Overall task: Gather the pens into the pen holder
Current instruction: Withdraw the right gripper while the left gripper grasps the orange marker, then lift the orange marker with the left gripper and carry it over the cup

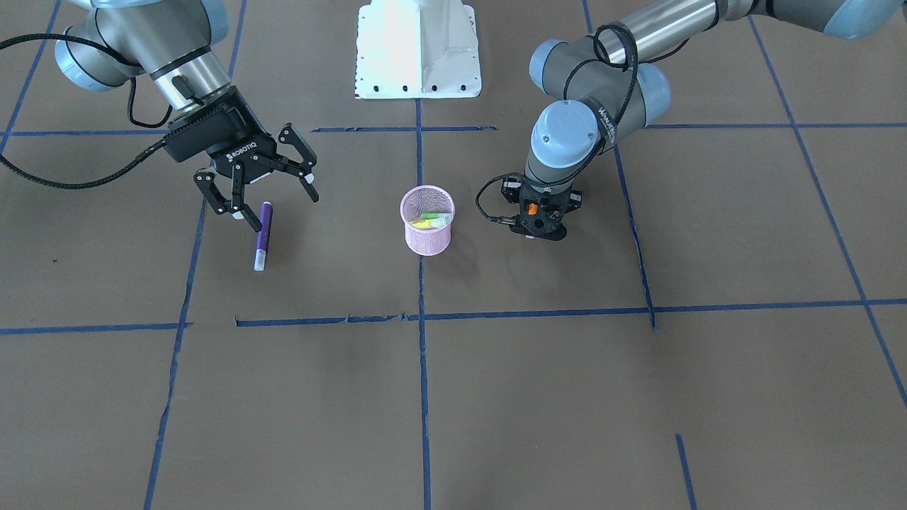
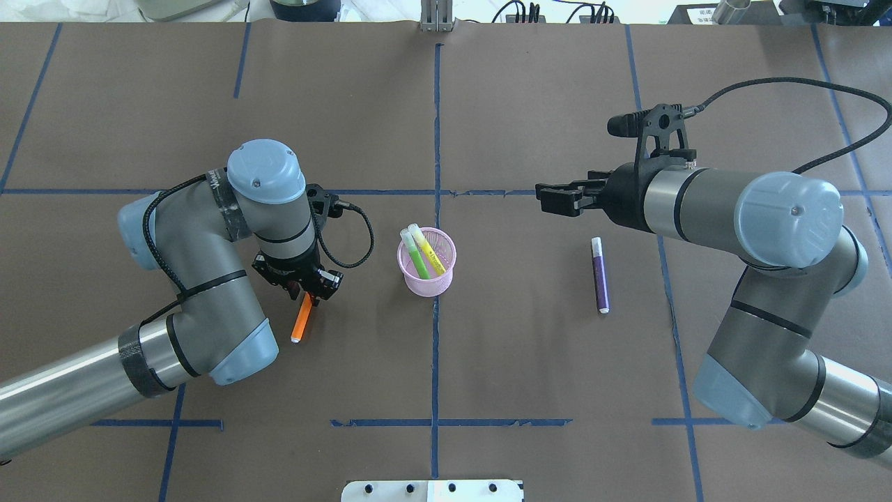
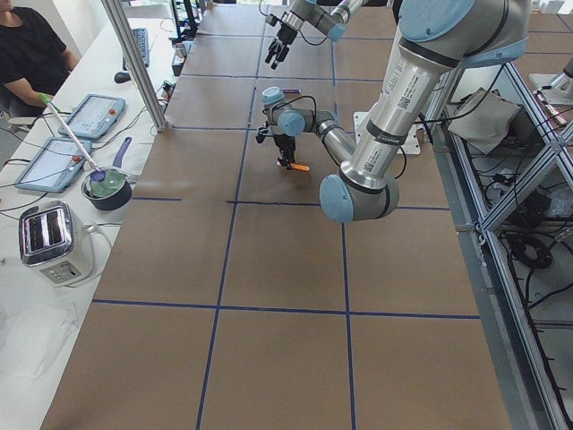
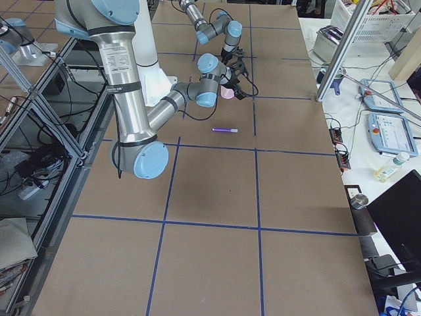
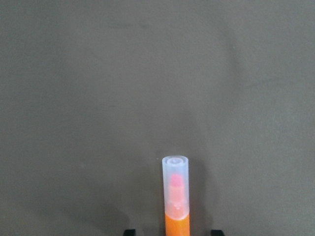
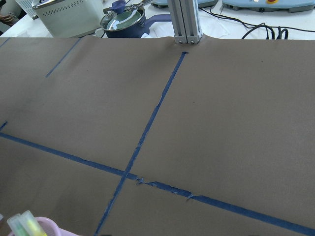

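Note:
An orange pen (image 2: 301,321) lies on the table left of the pink mesh pen holder (image 2: 446,276). My left gripper (image 2: 307,291) points straight down over the pen's far end. In the left wrist view its two fingertips (image 5: 129,231) stand either side of the orange pen (image 5: 176,196) with a gap on each side, and it is part-way shut and closing. A green pen (image 2: 417,261) and a yellow one (image 2: 432,255) stand in the holder. The purple pen (image 2: 599,275) lies flat to the right. My right gripper (image 2: 542,197) hangs open and empty above the table, beyond that pen.
The robot's white base plate (image 1: 418,49) sits at the near table edge. Blue tape lines (image 2: 437,139) cross the brown table cover. A side table holds a toaster (image 3: 54,240), a pot (image 3: 109,185) and tablets, with a person seated behind it.

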`<state>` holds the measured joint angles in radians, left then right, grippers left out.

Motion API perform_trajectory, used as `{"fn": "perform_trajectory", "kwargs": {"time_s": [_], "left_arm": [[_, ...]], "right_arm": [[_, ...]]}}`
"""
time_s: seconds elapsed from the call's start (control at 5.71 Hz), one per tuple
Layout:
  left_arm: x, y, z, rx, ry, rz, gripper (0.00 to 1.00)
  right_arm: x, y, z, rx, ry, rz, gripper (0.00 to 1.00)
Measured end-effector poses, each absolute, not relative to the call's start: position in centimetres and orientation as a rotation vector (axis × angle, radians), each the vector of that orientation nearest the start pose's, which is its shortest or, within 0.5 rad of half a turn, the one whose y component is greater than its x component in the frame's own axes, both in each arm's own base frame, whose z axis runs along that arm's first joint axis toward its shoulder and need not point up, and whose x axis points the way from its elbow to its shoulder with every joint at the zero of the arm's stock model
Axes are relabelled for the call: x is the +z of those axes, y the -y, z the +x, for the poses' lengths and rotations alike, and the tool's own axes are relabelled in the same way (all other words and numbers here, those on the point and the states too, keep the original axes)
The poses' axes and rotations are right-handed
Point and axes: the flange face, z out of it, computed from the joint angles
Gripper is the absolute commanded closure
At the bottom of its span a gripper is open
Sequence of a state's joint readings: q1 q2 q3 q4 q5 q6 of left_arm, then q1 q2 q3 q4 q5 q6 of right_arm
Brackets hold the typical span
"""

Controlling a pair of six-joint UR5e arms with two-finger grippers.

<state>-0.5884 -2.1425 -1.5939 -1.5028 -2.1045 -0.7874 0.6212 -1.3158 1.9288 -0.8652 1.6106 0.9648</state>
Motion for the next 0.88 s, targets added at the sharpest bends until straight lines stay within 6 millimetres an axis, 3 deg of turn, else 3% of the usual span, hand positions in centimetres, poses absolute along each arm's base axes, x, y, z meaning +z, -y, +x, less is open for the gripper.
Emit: {"fn": "perform_trajectory", "kwargs": {"time_s": [0.35, 0.53, 0.88], "left_arm": [[32.1, 44.9, 52.1, 0.325, -0.732, -0.066, 1.0], [30.1, 45.1, 51.1, 0.32, -0.761, -0.032, 1.0], [21.5, 44.4, 46.1, 0.264, -0.848, 0.202, 1.0]], "right_arm": [[27.3, 42.2, -36.6, -0.012, 1.105, 0.738, 0.05], [27.2, 42.0, -35.5, -0.01, 1.111, 0.74, 0.05], [28.6, 43.3, -31.3, -0.024, 1.125, 0.68, 0.05]]}}
